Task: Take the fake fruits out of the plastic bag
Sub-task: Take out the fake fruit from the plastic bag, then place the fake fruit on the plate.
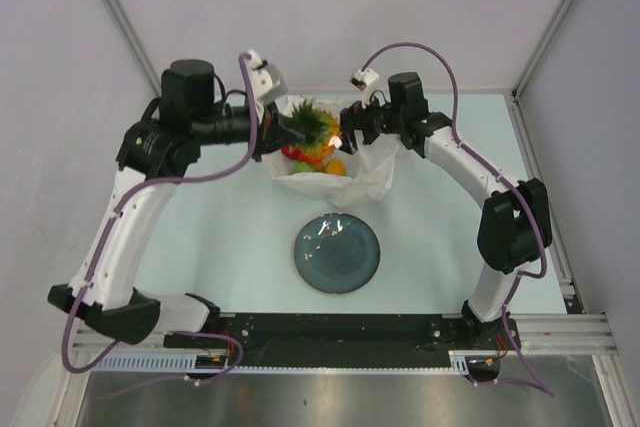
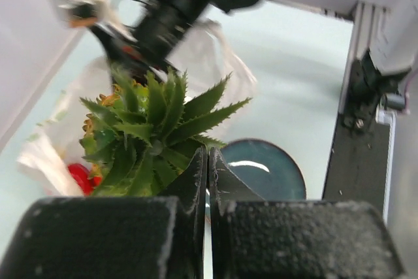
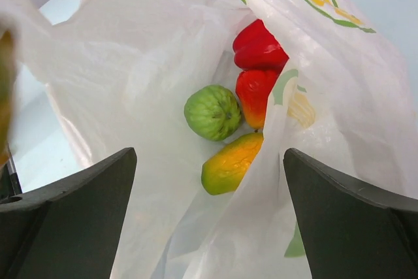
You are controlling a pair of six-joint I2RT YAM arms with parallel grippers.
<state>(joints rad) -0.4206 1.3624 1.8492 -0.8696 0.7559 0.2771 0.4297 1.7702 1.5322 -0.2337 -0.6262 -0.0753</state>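
The plastic bag point(image 1: 365, 172) lies open at the back middle of the table. My left gripper point(image 1: 292, 127) is shut at the green crown point(image 2: 153, 129) of the pineapple point(image 1: 318, 137) and holds it over the bag's mouth; the fingertips point(image 2: 199, 161) meet among the leaves. My right gripper point(image 1: 352, 129) is open above the bag, its jaws wide either side of a fold of the bag point(image 3: 281, 181). Inside lie a green round fruit point(image 3: 212, 112), two red fruits point(image 3: 259, 47), and a yellow mango-like one point(image 3: 232, 161).
A dark blue-grey plate point(image 1: 336, 254) sits in front of the bag, also in the left wrist view point(image 2: 264, 168). The black rail with the arm bases point(image 1: 330, 332) runs along the near edge. Walls close in the back and sides.
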